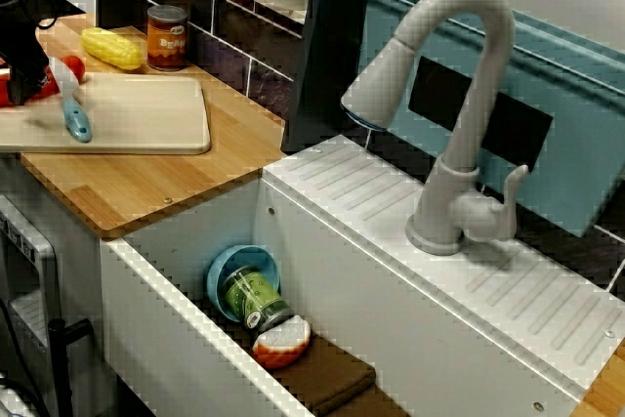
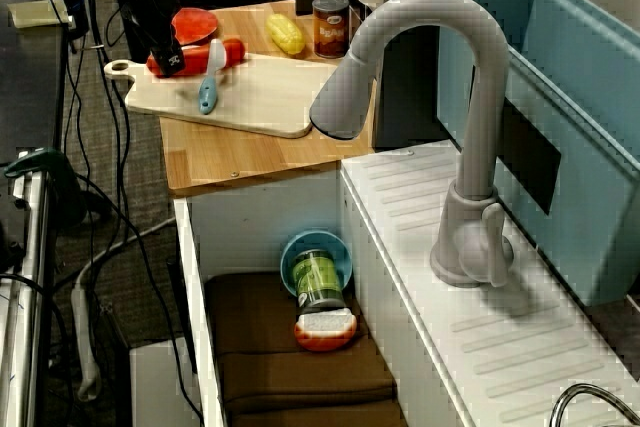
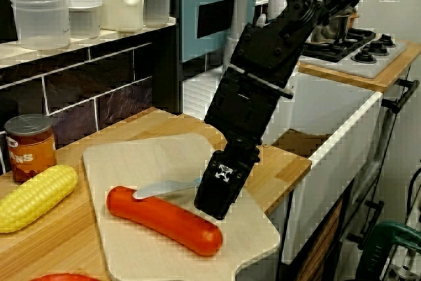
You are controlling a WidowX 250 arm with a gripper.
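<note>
One gripper (image 3: 219,197) sits at the knife (image 3: 161,189), beside the sausage (image 3: 164,220) on the cutting board (image 3: 148,156); its spread cannot be told.

1. The gripper (image 3: 216,205) has a matt black casing that looks like plastic.
2. Just beside it, the sausage (image 3: 164,220) is smooth, glossy red.
3. Beneath it, the cutting board (image 3: 151,162) is pale matt wood. The counter (image 3: 283,169) around it is grained wood with a slight sheen.
4. Next to it, the knife (image 1: 76,119) has a smooth blue plastic handle.
5. Farther away, the corn (image 3: 29,197) is shiny yellow plastic. The can (image 3: 27,146) has a metal lid and a paper label.
</note>
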